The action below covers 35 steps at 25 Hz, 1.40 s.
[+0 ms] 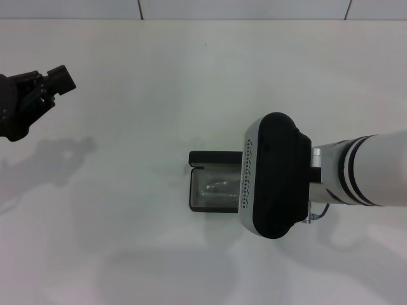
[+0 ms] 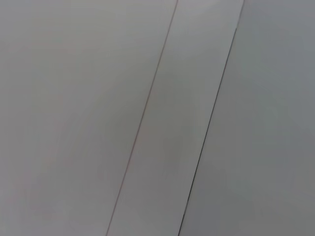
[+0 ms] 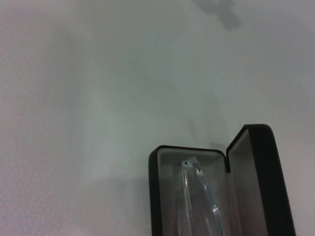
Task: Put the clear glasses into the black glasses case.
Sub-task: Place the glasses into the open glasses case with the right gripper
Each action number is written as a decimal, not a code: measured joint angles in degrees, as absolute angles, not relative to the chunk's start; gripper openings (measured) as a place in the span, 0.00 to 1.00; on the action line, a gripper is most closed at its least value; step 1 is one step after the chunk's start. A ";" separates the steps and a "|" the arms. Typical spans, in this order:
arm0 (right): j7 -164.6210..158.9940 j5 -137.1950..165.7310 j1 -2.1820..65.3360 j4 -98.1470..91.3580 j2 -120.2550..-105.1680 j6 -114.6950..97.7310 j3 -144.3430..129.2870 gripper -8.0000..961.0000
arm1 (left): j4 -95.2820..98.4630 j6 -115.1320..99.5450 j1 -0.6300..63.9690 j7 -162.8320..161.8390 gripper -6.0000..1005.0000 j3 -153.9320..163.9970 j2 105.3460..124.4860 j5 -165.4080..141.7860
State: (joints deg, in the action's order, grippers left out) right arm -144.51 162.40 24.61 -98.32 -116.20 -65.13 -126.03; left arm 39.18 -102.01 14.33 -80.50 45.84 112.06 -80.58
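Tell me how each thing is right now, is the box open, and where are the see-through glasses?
black glasses case: open, lid up, lying on the table.
clear glasses: lying inside the case's tray.
right gripper: above the case, covering part of it in the head view; fingers hidden.
left gripper: parked far off at the left side, holding nothing.
table: white, bare around the case.

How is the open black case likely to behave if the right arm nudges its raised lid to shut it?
The black glasses case looks stiff and flat-based, so it would probably slide on the smooth table rather than tip. The clear glasses already lie inside, so the lid may catch on them. The left pincer is parked far off, so nothing braces the case.
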 joint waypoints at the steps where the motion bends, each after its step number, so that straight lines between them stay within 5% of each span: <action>1: -144.56 162.41 24.61 -98.24 -116.19 -65.02 -126.01 0.07 | 39.17 -102.07 14.31 -80.50 0.12 45.84 112.06 -80.59; 35: -142.98 155.98 19.66 -110.11 -115.54 -64.78 -124.18 0.15 | 39.12 -102.94 13.47 -80.65 0.12 46.29 112.19 -80.98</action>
State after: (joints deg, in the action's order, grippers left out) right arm -142.98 155.98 19.66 -110.11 -115.54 -64.78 -124.18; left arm 39.12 -102.94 13.47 -80.65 46.29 112.19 -80.98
